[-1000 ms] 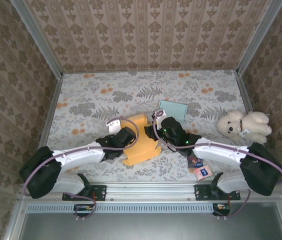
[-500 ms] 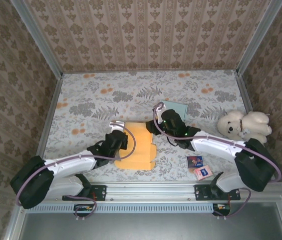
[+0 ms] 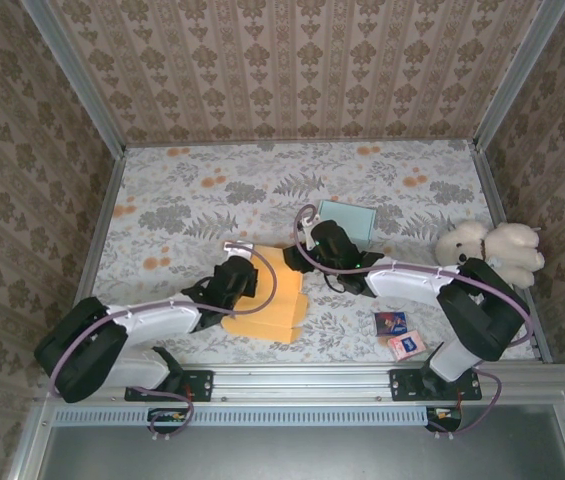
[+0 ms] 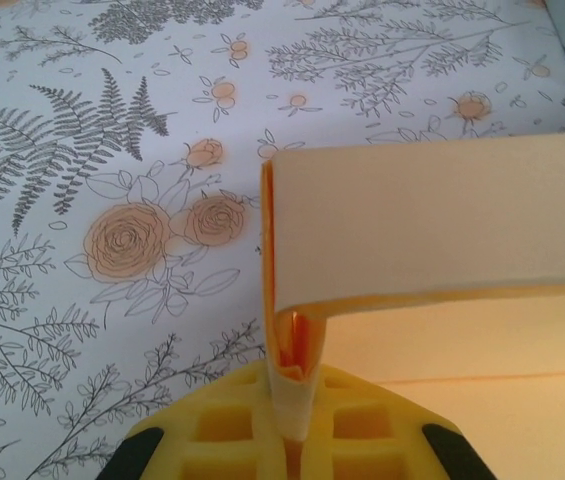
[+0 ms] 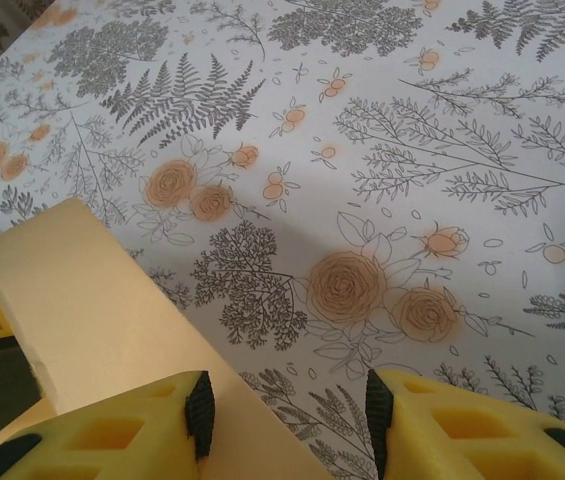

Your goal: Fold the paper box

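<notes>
Floral tablecloth (image 3: pixel 212 200) carries the orange paper box (image 3: pixel 267 300) just toward six o'clock of centre. Left wrist view shows the left gripper (image 4: pixel 292 395) pinching its flap. Right wrist view shows the right gripper (image 5: pixel 288 405) parted and empty. Picture cards (image 3: pixel 407 345) at four o'clock are too small to read.

A floral-printed cloth (image 3: pixel 212 190) covers the table, ferns and orange roses on white. Patterned beige wallpaper (image 3: pixel 292 60) lines the walls on the left, far and right sides. A white plush bear (image 3: pixel 489 252) lies at the right edge. A pale blue box sits just right of centre. Two small picture cards (image 3: pixel 391 323) (image 3: pixel 407 345) lie close together, near right.
</notes>
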`<move>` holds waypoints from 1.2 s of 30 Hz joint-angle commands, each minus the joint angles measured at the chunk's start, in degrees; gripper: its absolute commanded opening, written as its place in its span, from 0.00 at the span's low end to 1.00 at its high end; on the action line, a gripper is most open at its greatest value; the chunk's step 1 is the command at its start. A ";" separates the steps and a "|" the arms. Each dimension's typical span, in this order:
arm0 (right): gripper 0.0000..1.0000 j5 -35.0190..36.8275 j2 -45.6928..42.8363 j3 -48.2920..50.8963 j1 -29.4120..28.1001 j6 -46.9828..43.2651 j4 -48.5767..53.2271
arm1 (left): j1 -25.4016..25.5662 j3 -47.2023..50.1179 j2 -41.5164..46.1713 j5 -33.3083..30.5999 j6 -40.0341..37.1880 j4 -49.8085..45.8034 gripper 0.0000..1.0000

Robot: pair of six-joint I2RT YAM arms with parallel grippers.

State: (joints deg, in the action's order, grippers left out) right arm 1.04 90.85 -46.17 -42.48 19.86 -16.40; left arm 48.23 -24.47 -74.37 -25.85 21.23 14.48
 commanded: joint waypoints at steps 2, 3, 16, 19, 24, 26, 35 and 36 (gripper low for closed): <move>0.47 -1.75 2.74 -0.50 -1.59 1.19 1.87 | -0.01 -3.33 -4.13 -4.61 4.11 -2.68 0.00; 0.47 -1.82 2.99 -0.50 -1.72 1.30 1.76 | -0.03 -4.08 -5.18 -5.52 5.07 -3.29 0.00; 0.47 -2.26 3.81 -0.10 -2.01 2.05 1.36 | -0.06 -10.14 -15.28 -10.44 11.96 -7.45 0.00; 0.47 -2.27 4.00 0.20 -2.05 2.28 0.86 | -0.05 -10.42 -15.71 -10.28 12.39 -7.27 0.00; 0.47 -3.01 4.78 0.29 -2.06 2.99 0.04 | -0.06 -10.75 -16.52 -11.00 12.77 -7.05 0.00; 0.47 -3.31 4.86 0.38 -2.05 3.23 -0.25 | -0.06 -10.86 -16.76 -11.71 12.78 -6.96 0.00; 0.47 -4.55 4.68 0.16 -2.06 3.70 -0.33 | 0.09 -10.24 -18.65 -10.08 8.31 -1.81 0.00; 0.47 -4.83 4.49 -0.01 -2.04 3.57 -0.06 | 0.08 -9.65 -18.55 -9.29 6.92 0.01 0.00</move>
State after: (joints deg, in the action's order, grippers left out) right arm 1.63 93.82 -46.76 -42.96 22.81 -22.39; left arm 48.71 -35.94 -90.24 -39.27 30.17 14.35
